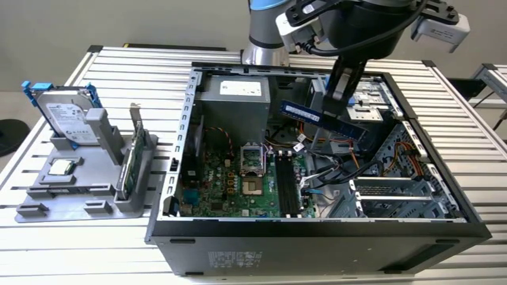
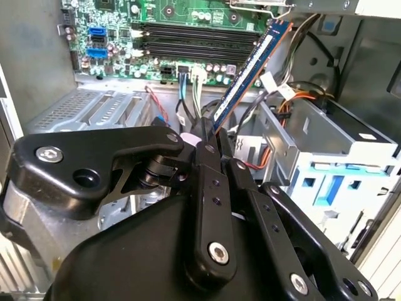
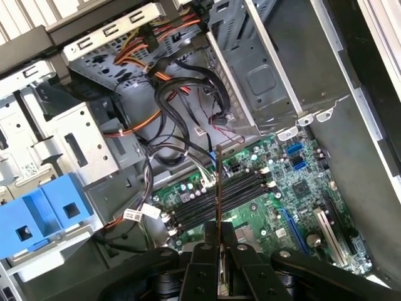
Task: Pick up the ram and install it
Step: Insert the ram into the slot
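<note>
As black tool (image 2: 208,137) pinches it, thin flat ram (image 1: 303,112) tilts.

A desk (image 1: 79,255) of pale ribbed metal slats, evenly lit, spans the exterior view. Behind the desk lies a plain grey surface (image 1: 47,29). Beside the desk at the exterior view's left sits a dark round shape (image 1: 6,133); beside it at the right stands a second slatted top (image 1: 495,77).

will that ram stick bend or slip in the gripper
Probably stiff: the ram juts straight from the gripper without sagging. Likely light, being so thin edge-on. Might pivot, since the grip covers little of its length.
</note>
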You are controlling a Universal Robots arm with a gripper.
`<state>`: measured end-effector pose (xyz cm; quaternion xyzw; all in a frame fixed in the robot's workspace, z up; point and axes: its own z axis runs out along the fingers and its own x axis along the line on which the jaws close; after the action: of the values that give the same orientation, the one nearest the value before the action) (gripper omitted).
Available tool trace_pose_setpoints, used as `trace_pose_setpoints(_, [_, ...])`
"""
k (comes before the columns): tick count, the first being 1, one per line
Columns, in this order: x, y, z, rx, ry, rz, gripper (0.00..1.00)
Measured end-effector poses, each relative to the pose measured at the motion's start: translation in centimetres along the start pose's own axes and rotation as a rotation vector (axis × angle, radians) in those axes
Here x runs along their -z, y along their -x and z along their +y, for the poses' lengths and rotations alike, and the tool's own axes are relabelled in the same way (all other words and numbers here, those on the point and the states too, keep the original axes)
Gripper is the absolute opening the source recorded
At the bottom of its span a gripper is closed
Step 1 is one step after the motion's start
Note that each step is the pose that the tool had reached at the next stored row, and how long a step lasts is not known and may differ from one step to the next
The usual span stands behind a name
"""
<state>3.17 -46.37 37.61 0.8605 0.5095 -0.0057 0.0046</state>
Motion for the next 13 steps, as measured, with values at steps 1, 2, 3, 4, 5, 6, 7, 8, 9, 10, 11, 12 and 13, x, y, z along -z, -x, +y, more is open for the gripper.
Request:
trace_pose_setpoints(1, [-0.01,0.00,0.00,-0.007,-0.0001,0.0000,0.00])
trace_pose_setpoints(2, [-0.03,0.00,0.00,-0.013,-0.0002,0.0000,0.00])
trace_pose_setpoints(3, [-0.04,0.00,0.00,-0.019,-0.0003,0.0001,0.00])
trace_pose_setpoints(4, [-0.06,0.00,0.00,-0.026,-0.0004,0.0000,0.00])
trace_pose_setpoints(5, [-0.07,0.00,0.00,-0.033,-0.0005,0.0000,0.00])
trace_pose_setpoints(6, [-0.08,0.00,0.00,-0.039,-0.0006,0.0000,0.00])
trace_pose_setpoints(7, [-0.10,0.00,0.00,-0.046,-0.0007,-0.0001,0.00])
trace_pose_setpoints(8, [-0.11,0.00,0.00,-0.053,-0.0007,-0.0001,0.00])
trace_pose_setpoints(9, [-0.13,0.00,0.00,-0.059,-0.0008,0.0000,0.00])
trace_pose_setpoints(10, [-0.15,0.00,0.00,-0.066,-0.0010,-0.0001,0.00])
trace_pose_setpoints(11, [-0.16,0.00,0.00,-0.073,-0.0010,-0.0001,0.00])
trace_pose_setpoints(12, [-0.18,0.00,0.00,-0.080,-0.0012,-0.0001,0.00])
trace_pose_setpoints(13, [-0.20,0.00,0.00,-0.086,-0.0013,-0.0001,0.00])
